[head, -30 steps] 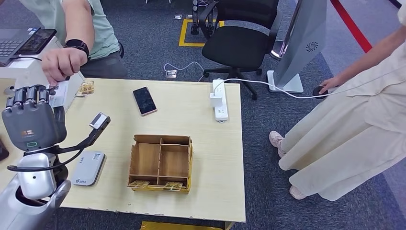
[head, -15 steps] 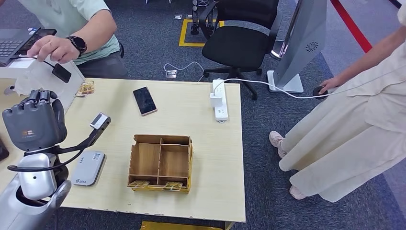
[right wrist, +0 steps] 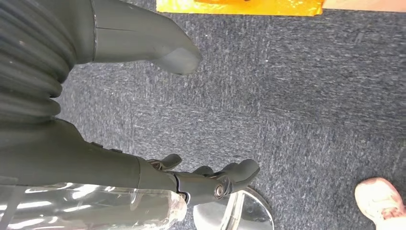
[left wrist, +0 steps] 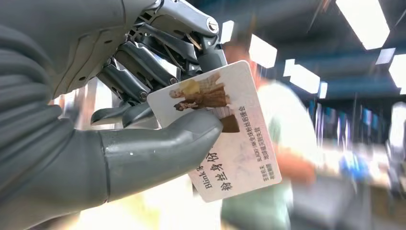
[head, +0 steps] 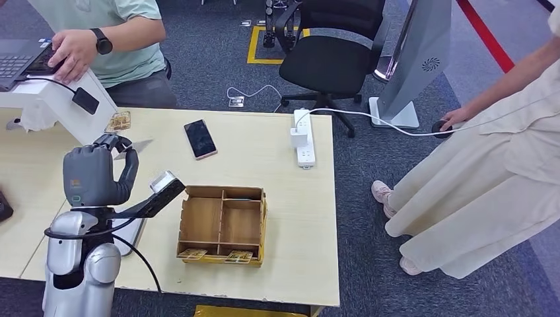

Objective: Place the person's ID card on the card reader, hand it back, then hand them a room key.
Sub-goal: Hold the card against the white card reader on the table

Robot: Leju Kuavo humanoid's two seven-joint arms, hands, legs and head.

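Note:
My left hand (head: 99, 175) is raised over the table's left part, and it pinches the person's white ID card (head: 137, 144) between thumb and fingers. In the left wrist view the ID card (left wrist: 225, 129) shows a small picture and printed text, with the thumb (left wrist: 158, 143) pressed across it. The white card reader (head: 134, 230) lies on the table just nearer me than that hand, mostly hidden by my arm. Room key cards (head: 191, 253) stand in the front slots of a wooden box (head: 221, 221). My right hand (right wrist: 119, 163) hangs above the carpet with fingers apart, holding nothing.
A seated person (head: 105, 39) at the far left has a hand on a laptop (head: 16, 63). A phone (head: 199, 139) and a power strip (head: 303, 140) lie on the far side of the table (head: 290, 218). Another person (head: 489, 165) stands at the right.
The person's hand left the card with my left hand and drew back to the laptop. My left hand moved right and nearer, now holding the ID card beyond the reader.

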